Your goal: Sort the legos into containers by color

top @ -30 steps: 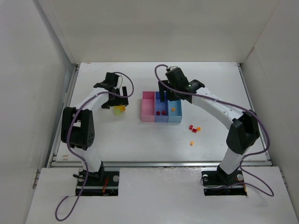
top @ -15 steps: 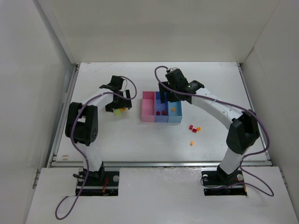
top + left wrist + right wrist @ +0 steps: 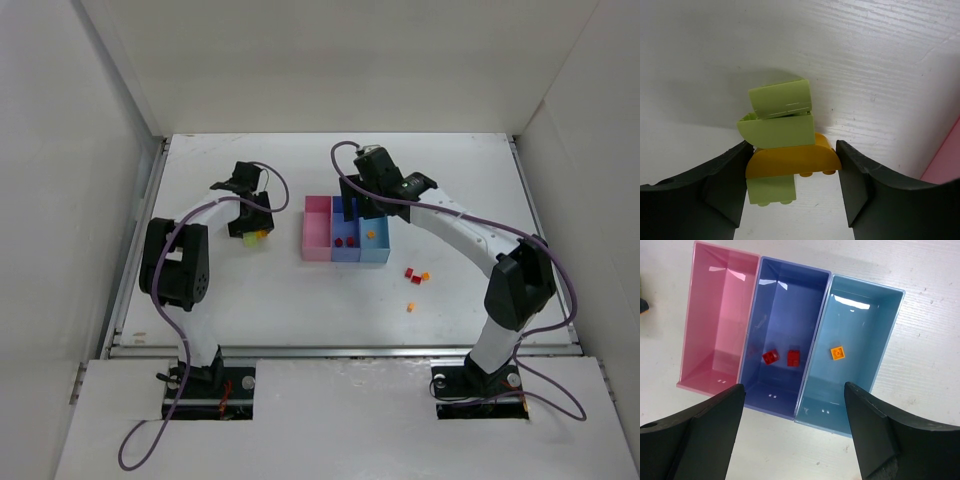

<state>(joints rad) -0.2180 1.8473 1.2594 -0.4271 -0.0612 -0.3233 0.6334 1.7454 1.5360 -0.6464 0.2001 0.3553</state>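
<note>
A yellow lego (image 3: 790, 160) lies on the white table in a tight cluster with three yellow-green legos (image 3: 777, 131). My left gripper (image 3: 792, 170) is down around the cluster (image 3: 253, 237), and its fingers (image 3: 725, 180) touch both ends of the yellow one. The containers are joined in a row: pink (image 3: 710, 330), blue-violet (image 3: 785, 305) and light blue (image 3: 860, 325). Two red legos (image 3: 771, 356) lie in the blue-violet one and one orange lego (image 3: 838, 353) in the light blue one. My right gripper (image 3: 794, 390) hangs open above the containers with nothing in it.
Two red legos (image 3: 408, 272) and two orange ones (image 3: 425, 276) (image 3: 411, 307) lie loose on the table to the right of the containers. White walls enclose the table on the left, back and right.
My left gripper has dropped onto the yellow and yellow-green cluster and its jaws have closed in from wide open. The right arm has not moved.
</note>
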